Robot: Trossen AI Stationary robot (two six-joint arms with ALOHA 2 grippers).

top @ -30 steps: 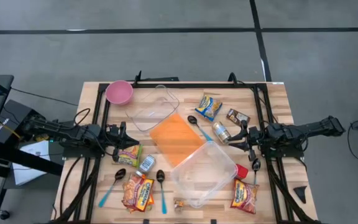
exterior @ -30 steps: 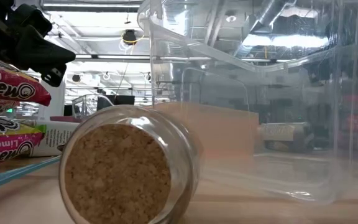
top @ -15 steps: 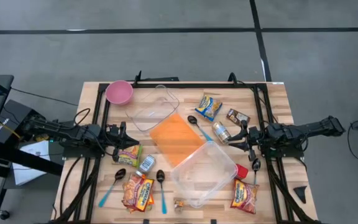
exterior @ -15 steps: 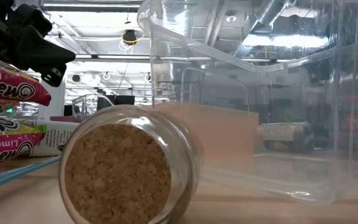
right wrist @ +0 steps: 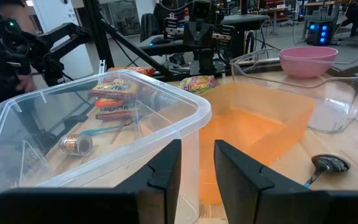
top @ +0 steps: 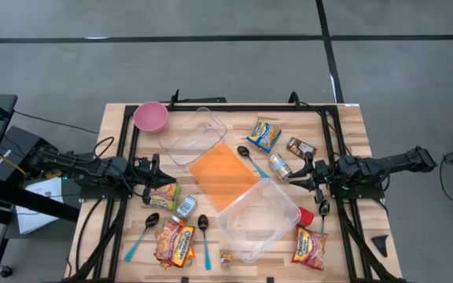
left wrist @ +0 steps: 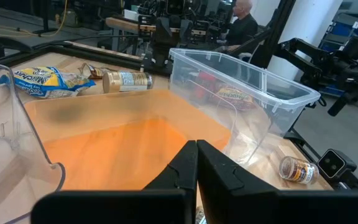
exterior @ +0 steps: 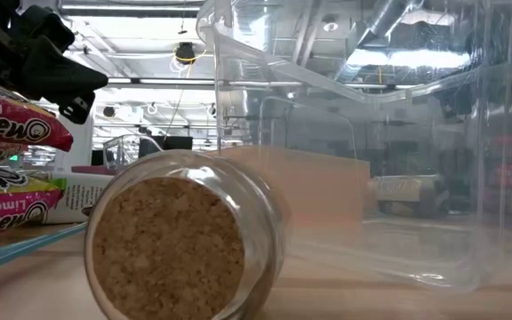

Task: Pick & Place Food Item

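We see the clear tub [top: 257,221] holding nothing; left gripper [top: 152,172] pressed together, right gripper [top: 306,173] slightly parted, both hovering unladen.

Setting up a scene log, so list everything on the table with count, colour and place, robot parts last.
Bowl: one, pink, far left corner.
Clear containers: two, a smaller one beside the bowl, a larger one near the front middle.
Orange bin: one, table centre.
Noodle packets: five, one blue-yellow far right, one yellow-green by the left gripper, two red-orange front left, one front right.
Brown packet: one, far right.
Jars: three, right of bin, left of bin, cork-topped front edge.
Spoons: four, black bowls.
Left gripper: shut, left side.
Right gripper: open slightly, right side.
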